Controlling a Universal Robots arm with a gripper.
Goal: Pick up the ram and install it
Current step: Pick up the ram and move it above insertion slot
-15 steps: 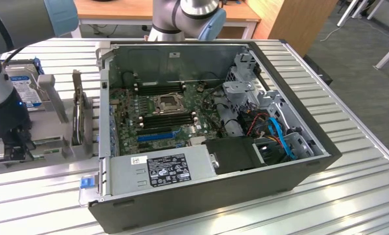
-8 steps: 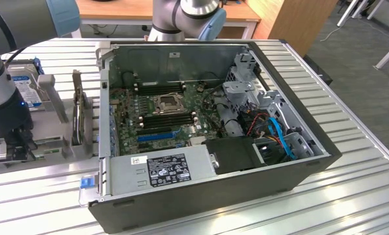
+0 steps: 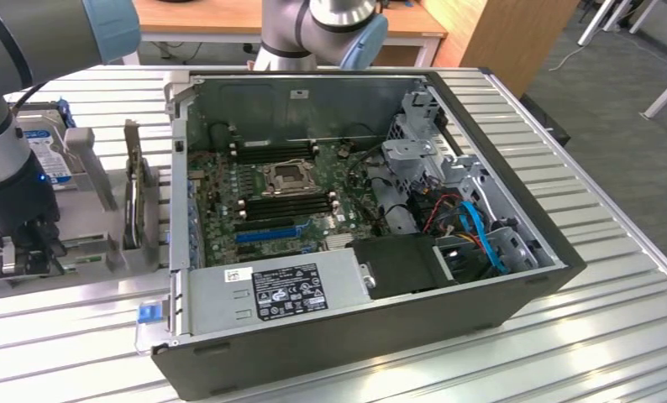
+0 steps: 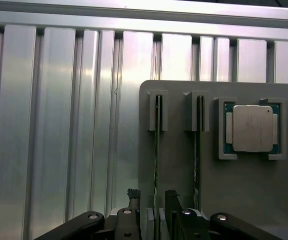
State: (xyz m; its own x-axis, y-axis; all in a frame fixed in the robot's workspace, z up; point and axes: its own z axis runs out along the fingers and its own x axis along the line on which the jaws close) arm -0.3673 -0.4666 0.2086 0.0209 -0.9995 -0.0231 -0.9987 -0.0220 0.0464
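**A:** Tool state?

**B:** Gripper released, jaws partly open. 1 finger stands on each side of the ram, with a gap showing on both sides. Nothing is grasped.

**A:** Where is the ram?

**B:** It stands on edge in a narrow slot of the grey holder, running lengthwise between the jaws. It is not lifted.

**A:** What is next to it?

**B:** A 2nd stick stands just beside it in the neighbouring slot, parallel and also on edge. Past that, a square silver processor lies flat in its own pocket of the same holder.

**A:** What is under the holder?

**B:** A ribbed aluminium table.

**A:** And further out?

**B:** In the exterior view the arm comes down over the holder at that view's left. The open computer case lies on the table to that view's right, apart from the holder. The power supply sits at its near end. Beyond it is the motherboard, with long black memory slots beside the processor socket.
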